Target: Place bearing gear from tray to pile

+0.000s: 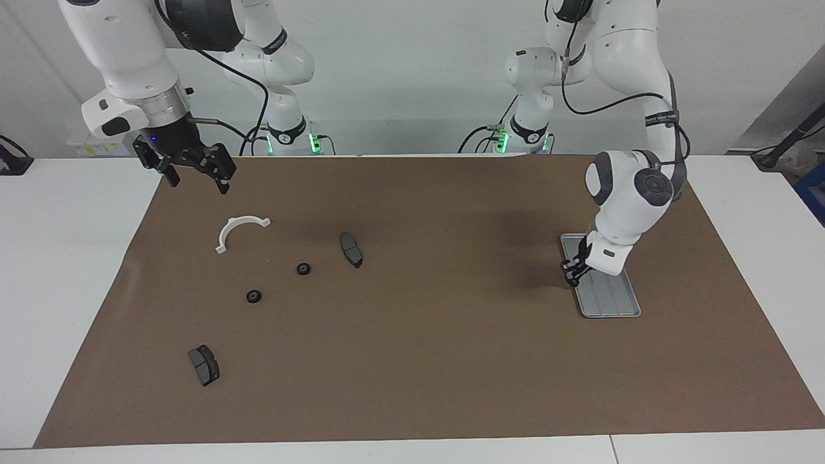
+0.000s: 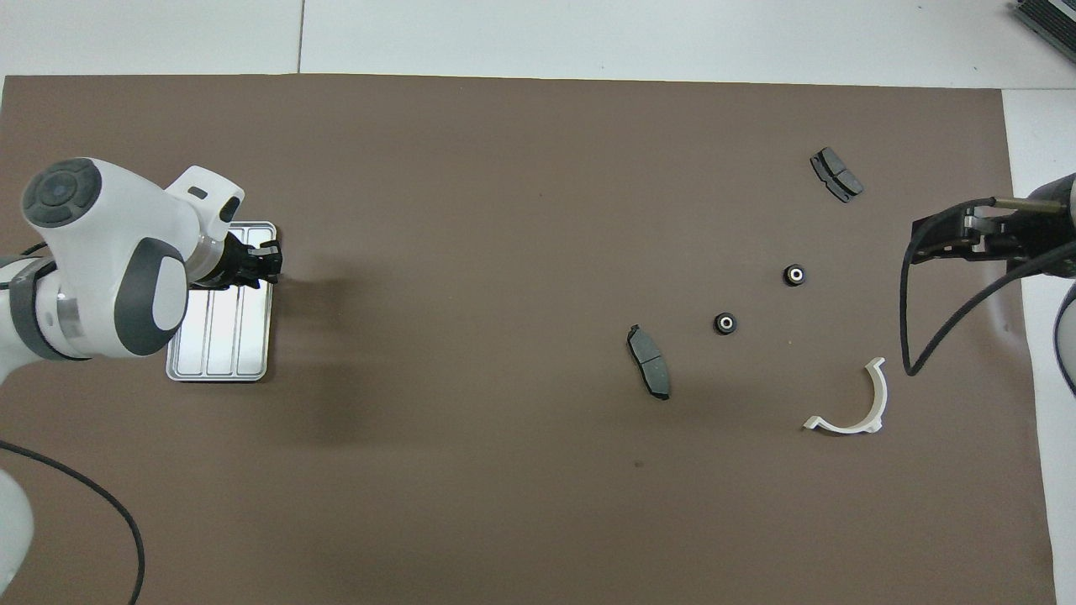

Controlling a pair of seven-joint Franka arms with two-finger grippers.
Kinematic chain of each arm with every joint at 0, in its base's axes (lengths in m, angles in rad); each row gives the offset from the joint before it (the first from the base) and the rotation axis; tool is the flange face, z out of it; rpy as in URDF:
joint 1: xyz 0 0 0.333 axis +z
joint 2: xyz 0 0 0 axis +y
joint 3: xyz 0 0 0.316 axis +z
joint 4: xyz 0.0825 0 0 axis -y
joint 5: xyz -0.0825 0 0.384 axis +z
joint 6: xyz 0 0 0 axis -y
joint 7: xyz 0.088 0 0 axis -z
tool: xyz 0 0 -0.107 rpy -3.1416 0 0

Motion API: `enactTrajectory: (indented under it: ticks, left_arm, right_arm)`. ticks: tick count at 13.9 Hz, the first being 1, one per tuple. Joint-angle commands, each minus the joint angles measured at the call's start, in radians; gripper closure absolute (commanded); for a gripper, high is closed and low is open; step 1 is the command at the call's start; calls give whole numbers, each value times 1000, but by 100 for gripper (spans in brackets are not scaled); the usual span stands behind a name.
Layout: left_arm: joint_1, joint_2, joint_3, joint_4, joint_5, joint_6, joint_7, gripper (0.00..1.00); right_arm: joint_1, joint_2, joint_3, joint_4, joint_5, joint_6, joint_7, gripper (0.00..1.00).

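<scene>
1. The left arm comes down from its base in a high arch. Its wrist is bent so that the hand points almost straight down.
2. The left gripper (image 1: 572,276) (image 2: 267,267) hangs over the long edge of the tray (image 1: 609,296) (image 2: 223,336), the edge that faces the right arm's end. Its fingertips are a little apart. I cannot tell whether a small part is pinched between them.
3. The tray lies flat on the brown mat (image 1: 451,335), close to the mat's edge at the left arm's end. The part of the tray that shows is bare.
4. The right arm waits, its hand pointing down near the middle of the mat's short edge at its own end. The right gripper (image 1: 198,182) (image 2: 925,239) has its jaws spread wide and grips nothing.
5. The pile is scattered over the mat's half at the right arm's end:
   - The white half-ring bracket (image 1: 229,225) (image 2: 880,395) lies closest to the robots' side of the table.
   - One bearing gear (image 1: 303,269) (image 2: 725,323) and a second bearing gear (image 1: 254,296) (image 2: 794,275) lie flat on the mat, apart from each other.
   - One brake pad (image 1: 351,249) (image 2: 649,361) lies beside the first gear, toward the mat's middle.
   - The other brake pad (image 1: 204,365) (image 2: 836,174) lies farthest from the robots
</scene>
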Motion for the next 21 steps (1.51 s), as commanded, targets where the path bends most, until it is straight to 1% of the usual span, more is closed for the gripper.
enactTrajectory:
  ticks: [1, 4, 8, 10, 12, 13, 14, 15, 16, 17, 18, 21]
  left_arm:
    - [-93, -6, 11, 12, 13, -16, -159, 97]
    - [-185, -4, 6, 21, 2, 8, -294, 97]
    - [-317, 17, 6, 36, -4, 111, -495, 97]
    - [-365, 40, 6, 67, -8, 125, -548, 96]
    - [-408, 54, 6, 75, -13, 131, -555, 95]
    - [-426, 57, 6, 70, -13, 148, -554, 91]
    - [-434, 57, 5, 63, -15, 172, -552, 84]
    - [-435, 57, 5, 61, -16, 185, -548, 70]
    - [-437, 57, 5, 61, -16, 188, -548, 39]
    - [-440, 57, 5, 61, -16, 194, -546, 14]
    - [-440, 57, 5, 61, -16, 201, -543, 1]
    - [-425, 57, 8, 64, -15, 188, -543, 0]
  right_arm:
    - [-10, -12, 6, -5, 19, -4, -26, 0]
    - [-10, -12, 6, -7, 19, -5, -26, 0]
    - [-13, -16, 6, -16, 19, -4, -26, 0]
    - [-11, -16, 6, -19, 19, 3, -18, 0]
    - [-11, -26, 6, -40, 19, 29, -17, 0]
    - [-11, -27, 6, -47, 19, 33, -17, 0]
    - [-10, -29, 6, -60, 19, 56, -15, 0]
    - [-5, -36, 6, -83, 19, 84, -15, 0]
    - [-3, -39, 7, -106, 19, 110, -15, 0]
    - [-2, -35, 10, -122, 19, 139, -15, 0]
    - [0, -24, 15, -123, 17, 160, -15, 0]
    - [44, 33, 15, -122, 15, 217, -5, 0]
